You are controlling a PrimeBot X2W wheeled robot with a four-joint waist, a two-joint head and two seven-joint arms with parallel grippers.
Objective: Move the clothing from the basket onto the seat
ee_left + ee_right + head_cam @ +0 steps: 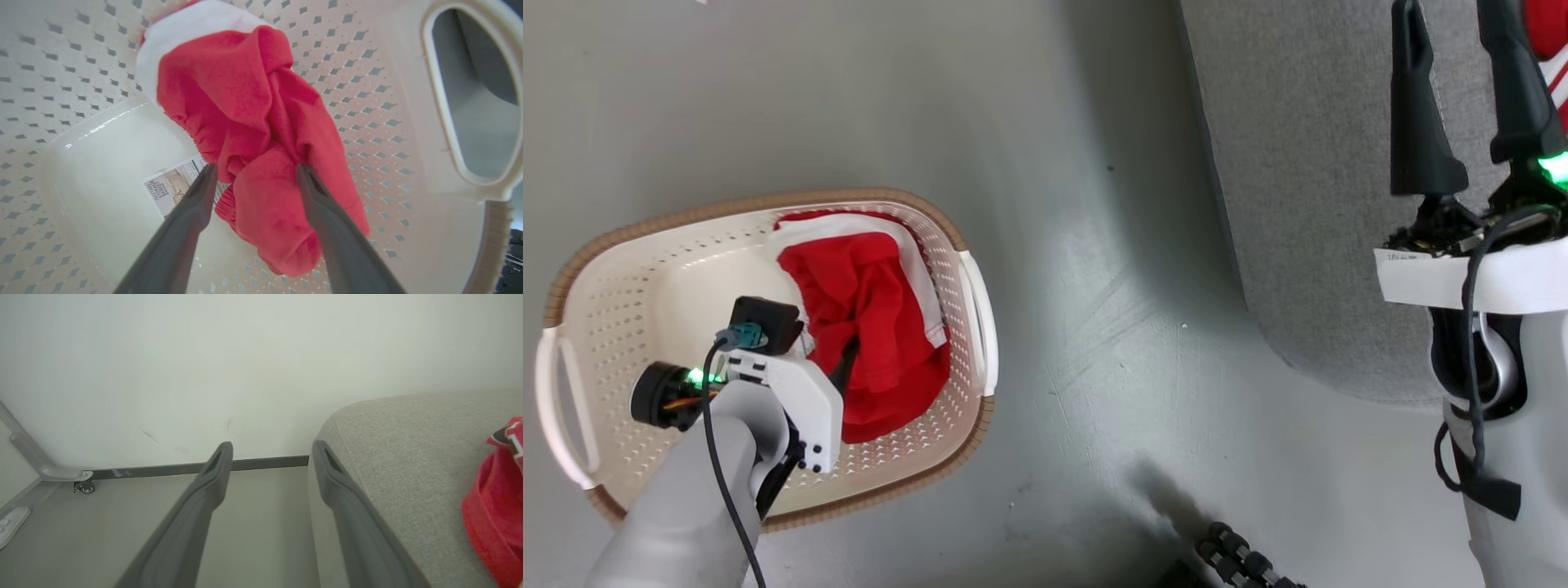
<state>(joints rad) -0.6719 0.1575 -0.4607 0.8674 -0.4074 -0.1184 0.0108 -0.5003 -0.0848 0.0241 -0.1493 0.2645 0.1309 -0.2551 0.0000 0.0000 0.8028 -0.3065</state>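
Straddling red clothing beside a "STORAGE BASKET" label, left claw spread wide; right claw likewise released, empty.

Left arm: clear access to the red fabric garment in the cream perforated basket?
Likely yes: the left gripper sits open inside the cream perforated basket, fingers either side of a fold of the crumpled red garment.

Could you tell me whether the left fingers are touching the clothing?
Not touching: in the left wrist view the fingers straddle a fold of the clothing, both tips still above it.
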